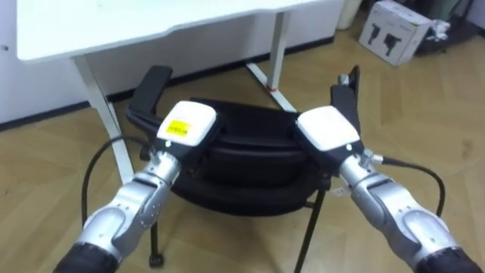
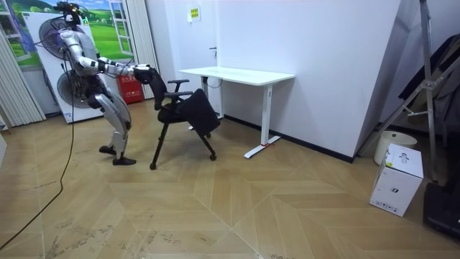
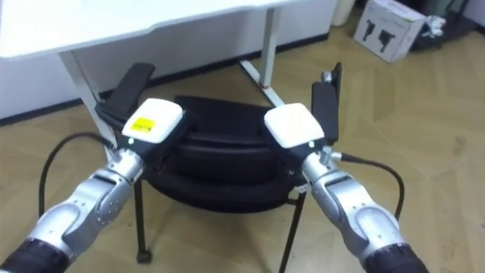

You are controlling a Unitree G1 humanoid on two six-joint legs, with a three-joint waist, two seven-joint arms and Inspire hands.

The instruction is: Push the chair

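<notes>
A black office chair with two armrests stands right in front of me, its backrest towards me. My left hand rests on the backrest's top edge at the left, and my right hand on the same edge at the right. Each hand shows its white back. Just beyond the chair is the white desk on white legs. In the room view I stand with both arms stretched out to the chair.
A white cardboard box sits on the wooden floor at the far right, next to a ladder. Behind me stand a large fan and a red object. Open floor lies around the chair.
</notes>
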